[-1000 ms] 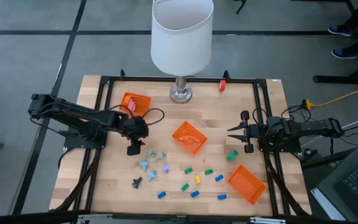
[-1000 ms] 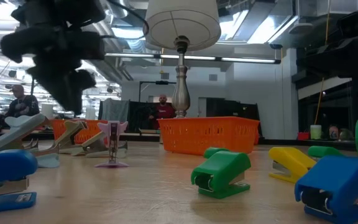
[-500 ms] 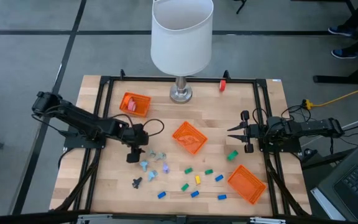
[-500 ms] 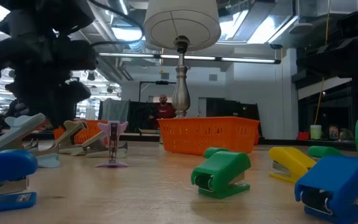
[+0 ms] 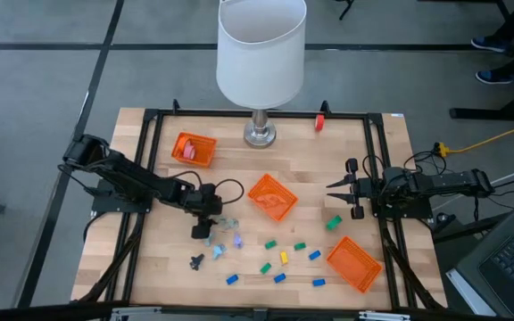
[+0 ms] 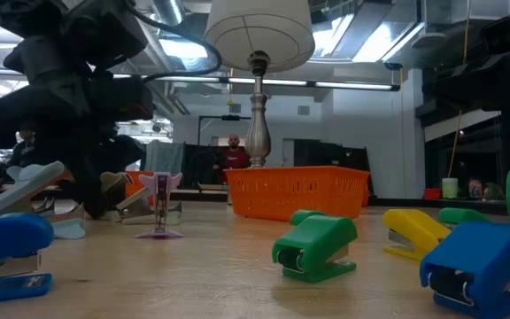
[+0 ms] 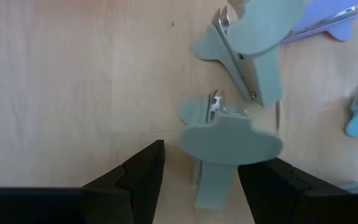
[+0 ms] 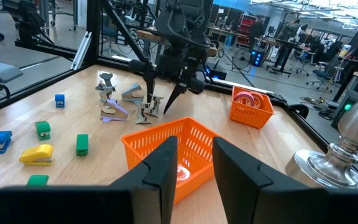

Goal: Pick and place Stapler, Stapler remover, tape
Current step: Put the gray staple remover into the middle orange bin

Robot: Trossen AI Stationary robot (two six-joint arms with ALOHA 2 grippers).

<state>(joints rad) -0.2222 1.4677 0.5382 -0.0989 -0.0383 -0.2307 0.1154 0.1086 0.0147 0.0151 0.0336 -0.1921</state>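
- Change noted: the left claw [image 7: 201,165] has been brought away from the small orange mesh basket [image 5: 205,143] at the back-left corner of the worktop [image 5: 150,267]. It is now set lower, over the cluster of pale winged staple removers [image 5: 221,234] left of the worktop's middle.
- Left claw state: the fingers are spread apart and nothing is gripped. A grey-green staple remover [image 7: 229,140] lies between and just ahead of them; contact cannot be confirmed.
- Meaning for the task: a pick of this remover is judged to be starting. Only a short descent and a closing appear to be needed.
- No movement is recorded for the right claw [image 5: 332,188]. It is held near the right edge with the fingers slightly parted and holding nothing.
- Task things located: a pink roll of tape [image 8: 248,98] already lies in the back-left basket. The small green, blue and yellow staplers [image 5: 284,254] are scattered toward the front edge, right of the removers. None is seen in the larger orange basket [image 5: 259,185] at the middle or the one at the front-right corner [image 5: 368,267].
- Left wrist view only: the remover's alignment between the fingers is shown; it is hidden under the arm from above.
- Right wrist view only: the tape inside the basket is seen clearly.
- High view only: the overall layout and the spacing of the baskets are given.
- Low view: the left arm is seen as a dark mass down among the removers.
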